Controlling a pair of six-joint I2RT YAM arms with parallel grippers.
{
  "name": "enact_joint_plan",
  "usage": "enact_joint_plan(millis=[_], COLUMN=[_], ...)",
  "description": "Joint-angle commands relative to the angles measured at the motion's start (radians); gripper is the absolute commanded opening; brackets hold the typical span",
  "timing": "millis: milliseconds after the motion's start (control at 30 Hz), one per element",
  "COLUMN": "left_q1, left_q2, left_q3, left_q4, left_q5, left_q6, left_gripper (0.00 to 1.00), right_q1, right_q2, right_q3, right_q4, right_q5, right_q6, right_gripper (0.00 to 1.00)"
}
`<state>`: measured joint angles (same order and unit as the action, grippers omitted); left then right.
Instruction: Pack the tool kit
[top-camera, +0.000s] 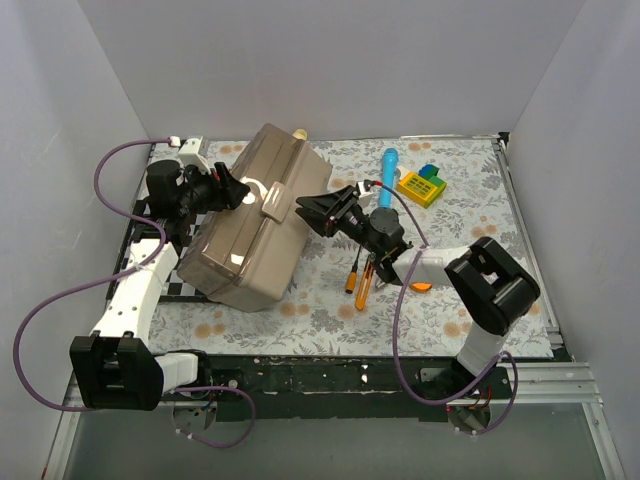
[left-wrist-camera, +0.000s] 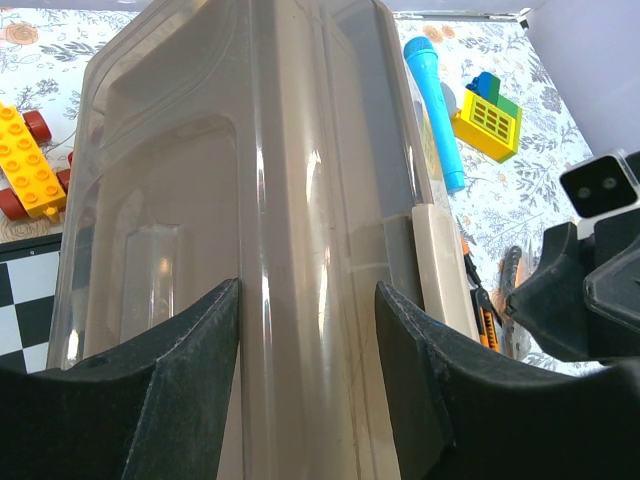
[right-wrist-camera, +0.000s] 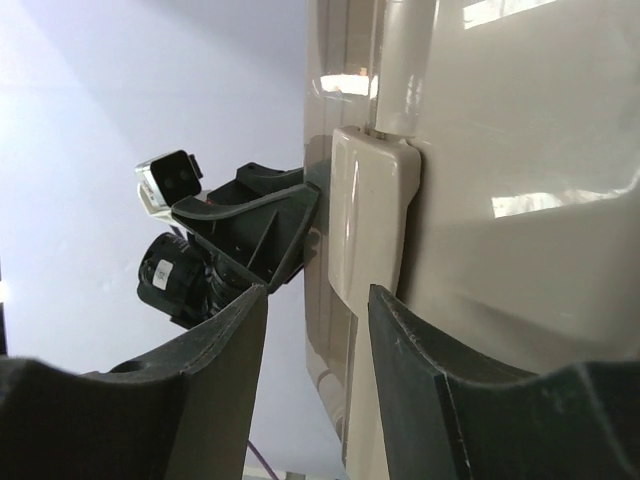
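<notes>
Left of centre in the overhead view, the toolbox (top-camera: 255, 225) lies on the flowered table (top-camera: 330, 310), set at a slant with its lid down. It is a large grey-brown translucent box with glare on its top.

The left gripper (top-camera: 232, 190) meets it from the upper left. In the left wrist view its fingers (left-wrist-camera: 195, 390) stand on either side of a raised ridge of the lid. The ridge fills the gap from pad to pad, so this looks like a clamp on the box.

The right gripper (top-camera: 308, 210) comes in from the right side of the box. In its own view the jaws stand apart around the tan latch (right-wrist-camera: 365, 220), with bare space showing on the latch's left side, so it grips nothing yet.

Lower centre of the overhead frame, the orange-and-black screwdrivers (top-camera: 362, 275) lie loose on the table, just right of the box and outside it. A blue cylinder (top-camera: 388, 163) and a yellow block (top-camera: 421, 187) sit toward the upper right, well apart from the box.

The step in hand looks like working the latch while the other arm steadies the box. With tools not yet inside, packing seems barely begun. The next move probably calls for the right fingers to catch the latch squarely and swing it off without sliding the box, with the left holding firm against that pull.
</notes>
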<state>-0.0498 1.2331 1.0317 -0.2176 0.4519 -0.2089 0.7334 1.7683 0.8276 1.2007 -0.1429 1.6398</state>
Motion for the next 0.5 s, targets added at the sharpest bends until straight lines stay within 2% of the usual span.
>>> enact_joint_plan(millis=[0, 100, 467], left_q1=[-0.024, -0.024, -0.024], left_q2=[0.072, 0.071, 0.071], left_q3=[-0.067, -0.067, -0.068], left_q4=[-0.27, -0.27, -0.27], left_q5=[-0.041, -0.039, -0.035], left_q6=[0.052, 0.052, 0.054], left_gripper=[0.31, 0.31, 0.31], right_q1=[0.006, 0.006, 0.006], right_q2=[-0.119, -0.132, -0.05], right_q3=[-0.025, 0.004, 0.11], right_q4=[-0.231, -0.314, -0.339], right_q5=[0.048, 0.031, -0.046], right_q6=[-0.058, -0.101, -0.12], right_gripper=[0.53, 0.53, 0.53])
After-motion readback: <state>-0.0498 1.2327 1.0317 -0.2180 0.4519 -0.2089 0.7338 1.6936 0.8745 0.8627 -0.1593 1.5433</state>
